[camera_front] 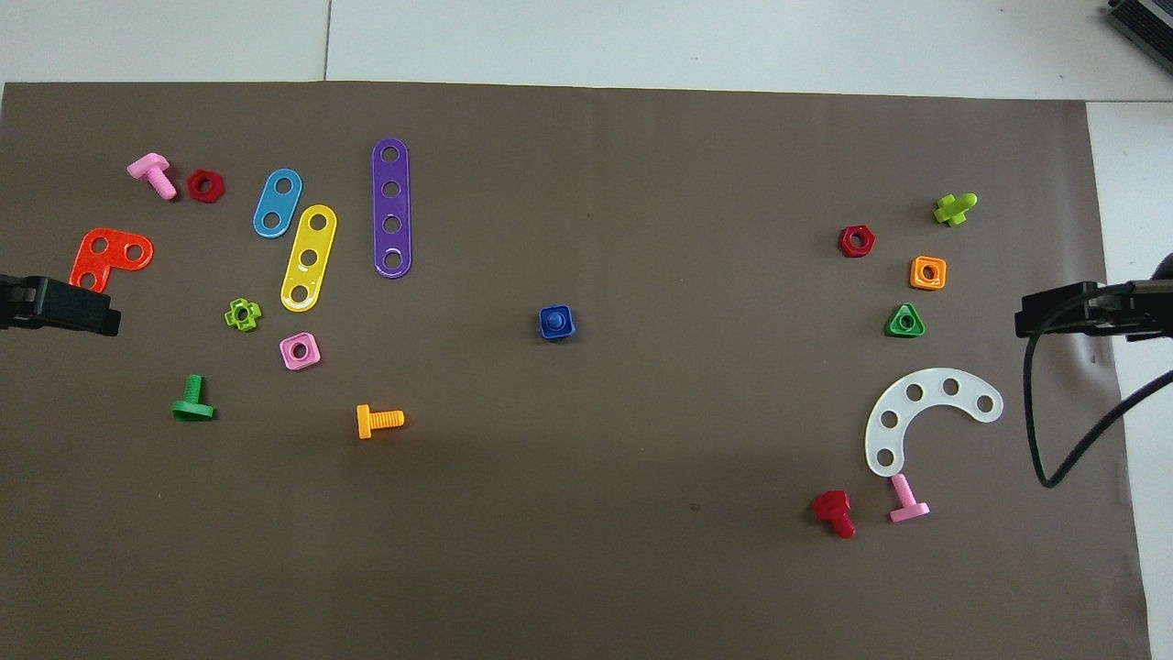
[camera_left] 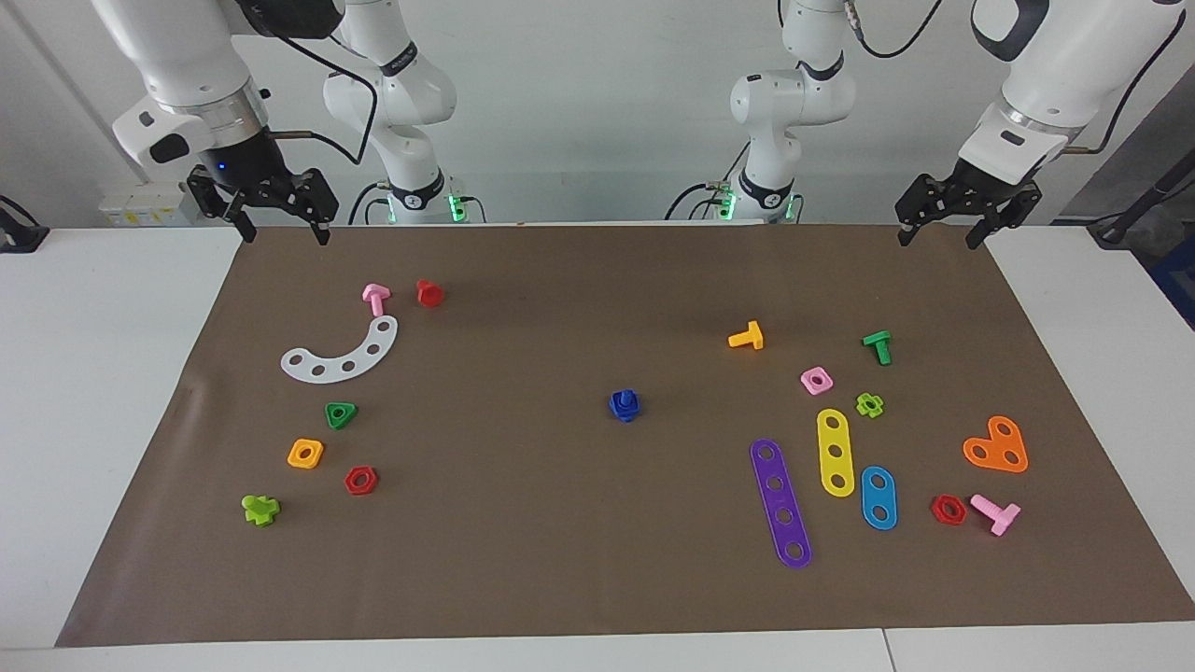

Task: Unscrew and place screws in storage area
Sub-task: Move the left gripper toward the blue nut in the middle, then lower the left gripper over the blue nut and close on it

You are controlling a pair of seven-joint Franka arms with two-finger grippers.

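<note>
Both the left gripper (camera_left: 945,231) and right gripper (camera_left: 276,226) are waiting raised, fingers apart, well clear of the small dark-blue plastic bolt (camera_left: 625,404) standing mid-mat, screwed into its square nut, awaiting unscrewing.

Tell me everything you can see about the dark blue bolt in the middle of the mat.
The dark blue bolt looks like glossy moulded plastic. It stands upright in a blue square nut that lies flat on the brown mat, so bolt and nut read as one assembled piece. It sits alone near the mat's centre, between the two groups of parts. Nothing else touches it. Its threads are hidden.
</note>
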